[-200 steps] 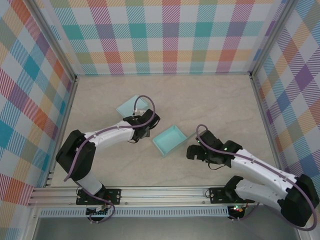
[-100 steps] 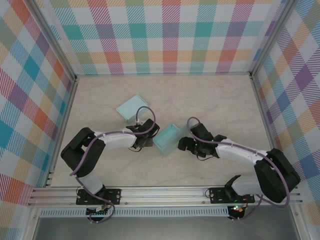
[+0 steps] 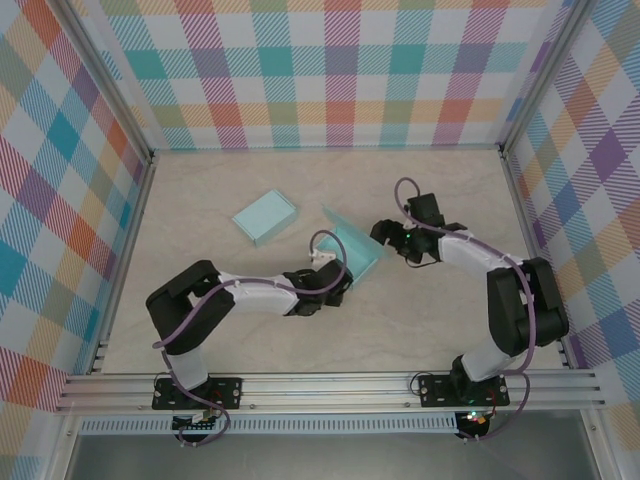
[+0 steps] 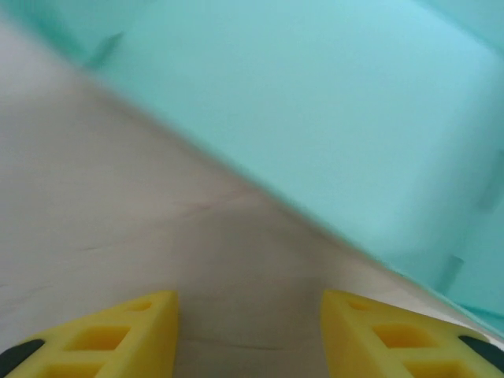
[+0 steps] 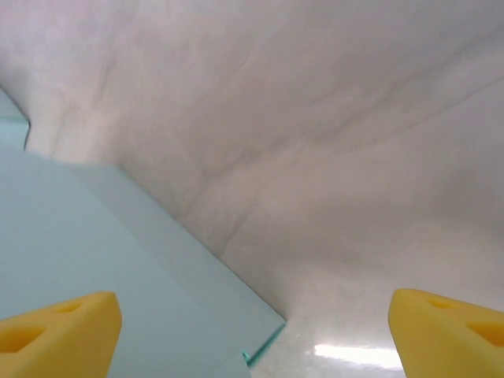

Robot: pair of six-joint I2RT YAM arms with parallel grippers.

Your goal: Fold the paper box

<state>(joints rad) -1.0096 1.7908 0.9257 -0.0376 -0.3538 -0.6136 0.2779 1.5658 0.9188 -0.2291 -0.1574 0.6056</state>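
Bright checked walls [image 3: 330, 80] stand around a pale counter [image 3: 440, 190]. From the top, a teal paper box [image 3: 358, 255] sits near the middle of the counter, between the two arms. It looks open, with its lid up on the far right side. Another teal box, the other box [image 3: 265, 215], lies flat to the left and further back, apart from both arms.

From the top, the left end effector [image 3: 338, 288] is at the near left side of the box, right up against it. The right end effector [image 3: 382, 236] is at the far right side of the box, just beside it.

In the left wrist view, the left end effector [image 4: 248, 335] has its yellow fingers [image 4: 118, 335] partly apart. Bare counter [image 4: 118, 197] shows between them, so it holds nothing. The box [image 4: 331, 118] is a big blurry teal shape just in front of the fingers.

In the right wrist view, the right end effector [image 5: 253, 315] has its yellow fingers [image 5: 449, 327] spread very wide. The box [image 5: 94, 260] is on the left side of that view, and its corner reaches into the gap between the fingers. One finger is right by the box, but it is hard to tell if they touch. The other finger is well away from it, over bare counter. The fingers are not squeezing anything.
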